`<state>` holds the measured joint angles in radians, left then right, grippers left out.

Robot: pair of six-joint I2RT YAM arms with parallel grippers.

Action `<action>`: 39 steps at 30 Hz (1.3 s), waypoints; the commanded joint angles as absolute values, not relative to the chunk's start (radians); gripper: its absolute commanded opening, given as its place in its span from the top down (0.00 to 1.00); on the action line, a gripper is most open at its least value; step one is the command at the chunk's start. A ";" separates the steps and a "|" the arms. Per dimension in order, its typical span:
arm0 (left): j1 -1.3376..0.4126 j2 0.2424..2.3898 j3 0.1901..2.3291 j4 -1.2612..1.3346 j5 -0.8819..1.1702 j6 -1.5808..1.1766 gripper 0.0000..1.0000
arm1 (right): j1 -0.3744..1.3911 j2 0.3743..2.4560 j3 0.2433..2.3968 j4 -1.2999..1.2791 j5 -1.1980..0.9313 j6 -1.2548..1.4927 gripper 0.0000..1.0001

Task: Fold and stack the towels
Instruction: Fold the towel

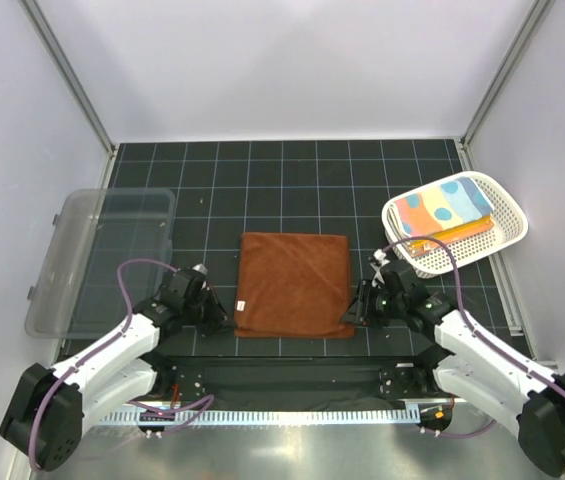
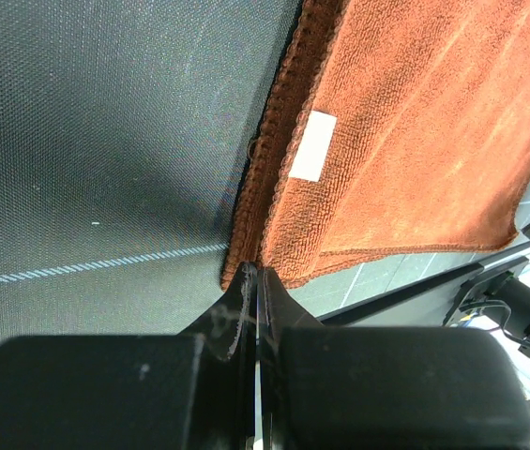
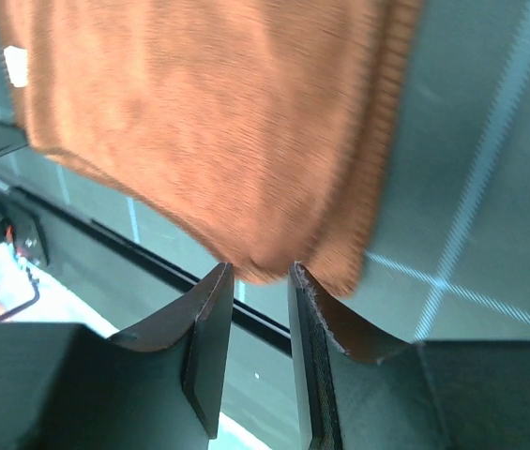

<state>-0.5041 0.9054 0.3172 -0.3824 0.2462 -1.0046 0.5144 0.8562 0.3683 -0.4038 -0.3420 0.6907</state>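
The rust-brown towel lies folded flat in a rectangle at the middle of the dark mat. My left gripper is at its near-left corner. In the left wrist view its jaws are shut and the tips touch the towel's corner, with no cloth seen between them. My right gripper is at the near-right corner. In the right wrist view it is open, with the towel's blurred corner just beyond the tips. Other folded towels, light blue and orange, lie in the white basket.
The white perforated basket stands at the right, just behind my right arm. A clear plastic bin lies at the left beside my left arm. White walls close off the table on three sides.
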 commanded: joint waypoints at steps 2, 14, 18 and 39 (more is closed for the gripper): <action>-0.511 0.890 0.310 -0.359 0.264 -1.012 1.00 | 0.518 0.776 0.443 -0.592 -0.200 0.761 0.62; -0.511 0.848 0.291 -0.360 0.265 -1.023 1.00 | 0.523 0.766 0.390 -0.505 -0.215 1.092 0.60; -0.512 0.841 0.291 -0.360 0.268 -1.025 1.00 | 0.526 0.730 0.370 -0.480 -0.216 1.195 0.57; -0.512 0.827 0.298 -0.362 0.273 -1.032 1.00 | 0.528 0.968 0.396 -0.459 -0.264 1.304 0.61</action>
<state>-0.5087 0.8330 0.2966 -0.3820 0.2546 -1.0222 0.5217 0.9459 0.3649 -0.4805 -0.2493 1.2865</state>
